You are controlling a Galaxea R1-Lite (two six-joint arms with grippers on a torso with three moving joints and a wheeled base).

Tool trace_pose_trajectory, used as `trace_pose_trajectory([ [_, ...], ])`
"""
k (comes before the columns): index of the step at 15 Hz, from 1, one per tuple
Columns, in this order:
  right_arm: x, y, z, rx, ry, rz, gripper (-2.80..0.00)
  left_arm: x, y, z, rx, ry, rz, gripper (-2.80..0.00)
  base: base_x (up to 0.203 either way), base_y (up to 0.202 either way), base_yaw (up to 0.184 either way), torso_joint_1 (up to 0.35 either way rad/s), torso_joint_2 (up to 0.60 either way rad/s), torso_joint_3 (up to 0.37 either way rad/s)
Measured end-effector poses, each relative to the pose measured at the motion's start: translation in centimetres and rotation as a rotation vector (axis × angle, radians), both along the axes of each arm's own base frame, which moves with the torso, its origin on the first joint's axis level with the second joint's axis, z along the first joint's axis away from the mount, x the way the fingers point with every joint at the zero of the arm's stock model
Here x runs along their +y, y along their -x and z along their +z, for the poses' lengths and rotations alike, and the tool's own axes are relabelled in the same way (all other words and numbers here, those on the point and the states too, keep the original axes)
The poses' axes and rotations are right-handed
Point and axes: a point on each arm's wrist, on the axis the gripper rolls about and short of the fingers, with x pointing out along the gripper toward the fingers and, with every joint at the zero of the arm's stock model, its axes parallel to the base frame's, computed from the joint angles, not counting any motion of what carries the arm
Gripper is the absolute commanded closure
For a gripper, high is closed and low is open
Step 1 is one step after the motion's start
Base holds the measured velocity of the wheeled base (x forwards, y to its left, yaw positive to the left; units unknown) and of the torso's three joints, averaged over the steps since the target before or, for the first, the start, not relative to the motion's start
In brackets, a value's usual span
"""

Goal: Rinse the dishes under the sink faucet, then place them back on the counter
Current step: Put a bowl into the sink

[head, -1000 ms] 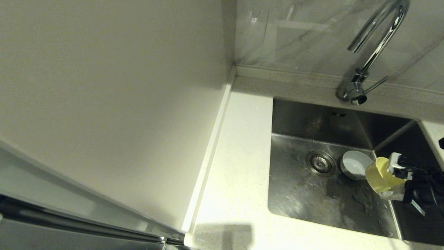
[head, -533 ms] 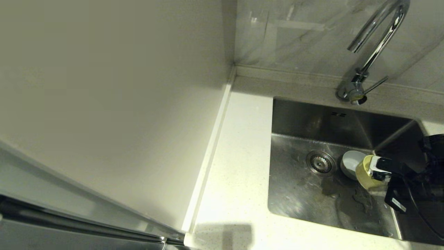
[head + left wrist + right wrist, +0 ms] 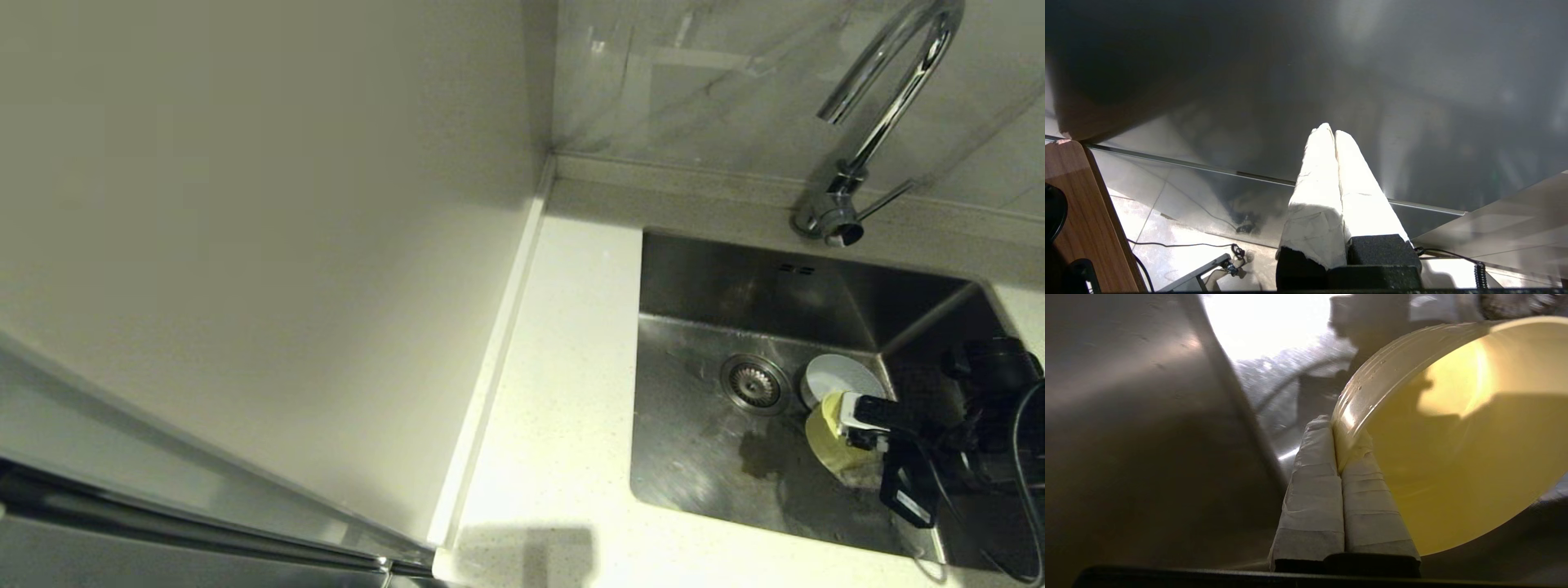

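Observation:
My right gripper (image 3: 849,418) is shut on the rim of the yellow-green bowl (image 3: 826,437), holding it tilted low inside the sink (image 3: 710,457), right of the drain (image 3: 753,384). In the right wrist view the taped fingers (image 3: 1314,486) pinch the rim of that yellow-green bowl (image 3: 1457,465). The pale grey-blue bowl (image 3: 841,374) rests on the sink floor just behind it. The pink bowl is out of view. The faucet (image 3: 878,122) stands at the sink's back edge. My left gripper (image 3: 1331,132) is shut and empty, away from the sink, unseen from the head.
The white speckled counter (image 3: 555,392) runs along the sink's left and front sides, bounded on its left by a raised edge strip (image 3: 490,367) and a plain wall panel (image 3: 245,245). A marbled backsplash (image 3: 694,82) stands behind the faucet.
My right gripper has carried the yellow-green bowl leftward and down, deeper into the sink toward the drain, turning it so the arm now lies more level.

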Motion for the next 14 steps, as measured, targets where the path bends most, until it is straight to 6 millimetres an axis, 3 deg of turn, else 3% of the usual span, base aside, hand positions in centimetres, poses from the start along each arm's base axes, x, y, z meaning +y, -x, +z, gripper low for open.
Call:
trace_pose_trajectory([
  [4, 1.5, -1.1, -1.4, 0.049, -0.022, 0.024, 0.00, 0.0, 0.0, 0.0, 0.000, 0.000, 0.000, 0.00, 0.000, 0.000, 0.000, 0.000, 0.00, 0.000],
  [11, 2.6, -6.0, -3.6, -0.023, -0.018, -0.009, 0.00, 0.0, 0.0, 0.0, 0.000, -0.001, 0.000, 0.00, 0.000, 0.000, 0.000, 0.000, 0.00, 0.000],
  [14, 2.7, -7.3, -4.7, -0.057, 0.022, -0.106, 0.00, 0.0, 0.0, 0.0, 0.000, 0.000, 0.000, 0.00, 0.000, 0.000, 0.000, 0.000, 0.00, 0.000],
])
